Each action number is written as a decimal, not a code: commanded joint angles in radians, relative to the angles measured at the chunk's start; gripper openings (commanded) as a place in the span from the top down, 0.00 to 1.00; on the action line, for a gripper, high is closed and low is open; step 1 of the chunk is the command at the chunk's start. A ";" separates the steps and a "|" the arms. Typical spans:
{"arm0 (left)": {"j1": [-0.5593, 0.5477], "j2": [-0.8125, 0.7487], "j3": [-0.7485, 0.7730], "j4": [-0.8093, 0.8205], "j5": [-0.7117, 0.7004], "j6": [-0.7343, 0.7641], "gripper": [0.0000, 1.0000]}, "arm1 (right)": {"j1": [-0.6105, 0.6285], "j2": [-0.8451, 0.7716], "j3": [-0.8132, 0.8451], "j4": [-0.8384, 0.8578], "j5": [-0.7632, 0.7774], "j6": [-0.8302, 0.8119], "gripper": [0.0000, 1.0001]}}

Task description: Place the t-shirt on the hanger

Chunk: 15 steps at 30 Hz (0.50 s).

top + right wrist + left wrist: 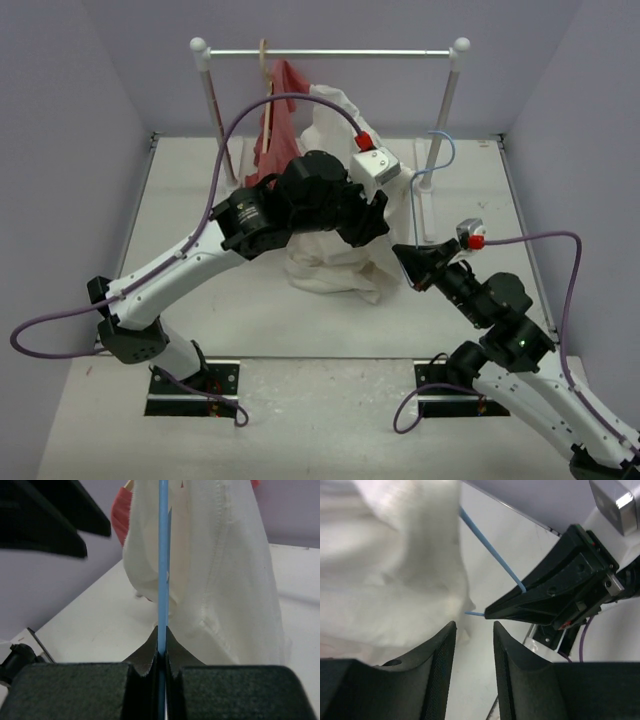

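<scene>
We have the right pincer (161, 641) clenched on the thin blue wire of the hanger (162, 570), holding it upright toward the right of the desk (200, 300). The t-shirt (335, 265) stands in a tall cream heap just beside that wire. Its lower folds are pooled on the desk and its upper part rises toward the rail (330, 53), next to the red garment (290, 80). The left pincer (474, 630) is released, its pads parted with nothing between them, and it hovers close to the shirt's edge and the wire.

We judge the step in hand to be working the shirt over the hanger. To do it well, we would hold the right grip firm so the wire does not swing. Then we would take hold with the left pincer on a single layer near the collar or a shoulder seam, not a bunched fold. From there we would draw the cloth along the wire rather than across it.

Much is out of sight. The left arm (310, 200) covers the shirt's middle from above. So we cannot tell how much of the hanger sits inside the cloth, where the collar lies, or which opening faces the wire.
</scene>
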 commanded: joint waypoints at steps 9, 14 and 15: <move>-0.009 -0.172 0.110 0.043 -0.535 0.140 0.21 | -0.002 -0.134 -0.150 0.319 -0.089 -0.029 1.00; -0.009 -0.298 -0.227 0.434 -0.595 0.483 0.00 | -0.001 -0.119 -0.080 0.168 -0.178 -0.086 1.00; -0.007 -0.290 -0.232 0.451 -0.606 0.478 0.00 | -0.001 -0.111 -0.051 0.129 -0.195 -0.091 1.00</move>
